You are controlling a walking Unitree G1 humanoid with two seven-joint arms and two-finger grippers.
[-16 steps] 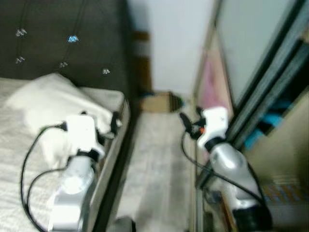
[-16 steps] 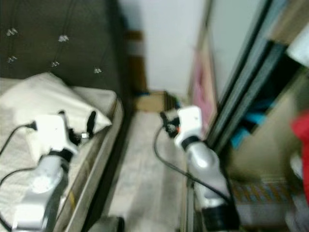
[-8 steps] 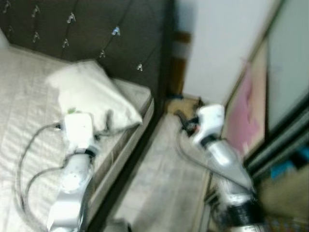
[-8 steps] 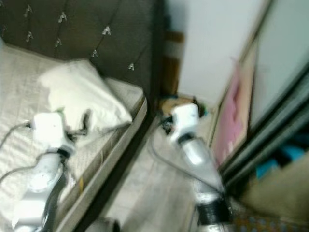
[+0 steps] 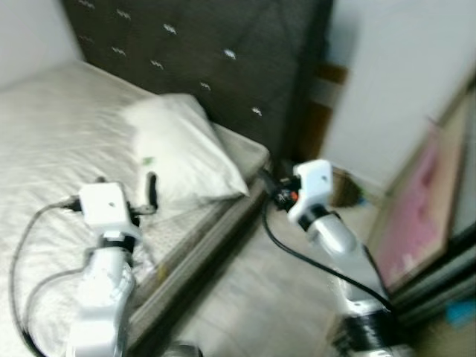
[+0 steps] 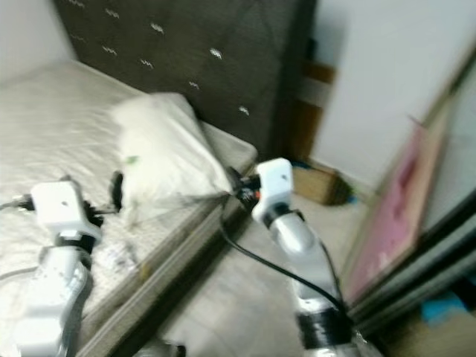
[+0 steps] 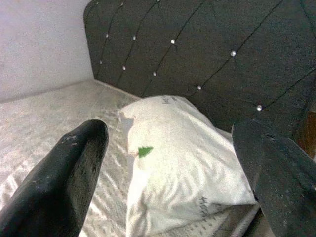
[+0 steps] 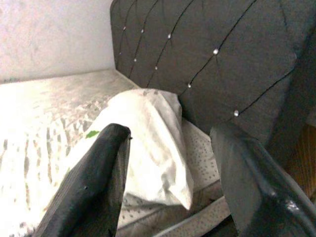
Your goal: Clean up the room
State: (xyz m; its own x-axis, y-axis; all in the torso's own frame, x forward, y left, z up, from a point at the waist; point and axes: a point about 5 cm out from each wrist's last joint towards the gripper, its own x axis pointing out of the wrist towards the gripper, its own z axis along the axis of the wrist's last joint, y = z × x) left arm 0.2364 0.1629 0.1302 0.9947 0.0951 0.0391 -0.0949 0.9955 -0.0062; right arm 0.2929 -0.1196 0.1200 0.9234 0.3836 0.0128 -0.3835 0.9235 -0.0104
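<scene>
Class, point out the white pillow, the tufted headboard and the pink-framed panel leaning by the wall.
white pillow (image 7: pixel 182 158), left wrist view, middle of its top face.
tufted headboard (image 5: pixel 223 67), left eye view, dark padded front.
pink-framed panel (image 6: pixel 394 216), right eye view, pink face.

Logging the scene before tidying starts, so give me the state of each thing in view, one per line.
Pillow: lying on the mattress against the headboard, rumpled, ungrasped.
Mattress: bare, no sheet on it.
Left gripper: jaws open, empty, aimed at the pillow.
Right gripper: jaws open, empty, facing the pillow from the bed's corner.
Pink board: leaning upright against the wall.
</scene>
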